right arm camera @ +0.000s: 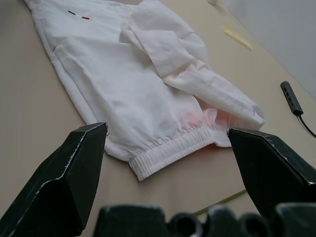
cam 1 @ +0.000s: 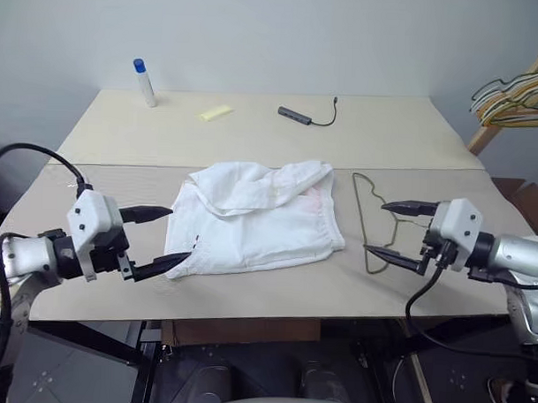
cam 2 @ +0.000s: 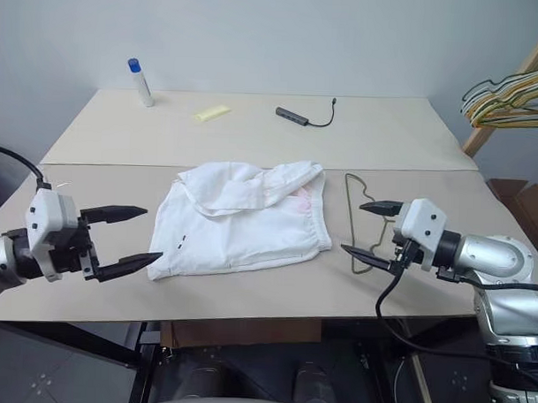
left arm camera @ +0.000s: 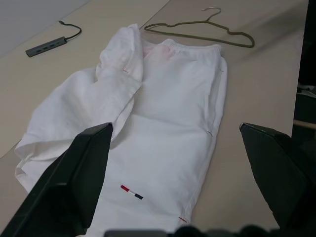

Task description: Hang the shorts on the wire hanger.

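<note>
**Item record: beige tabletop, shorts and hanger laid out, both pincers open and empty**

Beige two-panel tabletop (cam 1: 413, 136) against a plain pale wall is recorded as the work surface. At its far edge, in the upper part of the head views, a white tube with a blue cap (cam 1: 145, 81), a small yellow slip (cam 1: 215, 112) and a dark grey hub with a black cable (cam 1: 295, 116) are set well apart from the work. A bunch of yellowish and pale hangers (cam 1: 516, 97) is kept off the table at the upper right.

White soft fabric shorts with a gathered elastic waistband (cam 1: 255, 217) are laid flat at frame centre, one leg folded over, the pink-tinted waist turned toward the right. A thin dark olive-grey wire hanger (cam 1: 372, 224) is laid just beside that waistband; the two are judged to be staged side by side so each arm can take one.

Left gripper (cam 1: 170, 238) is held wide open and empty at the lower left, its fingertips at the shorts' hem edge; contact cannot be told. Right gripper (cam 1: 400, 233) is likewise open and empty at the lower right, over the hanger's hook end, the waistband near to its left.
</note>
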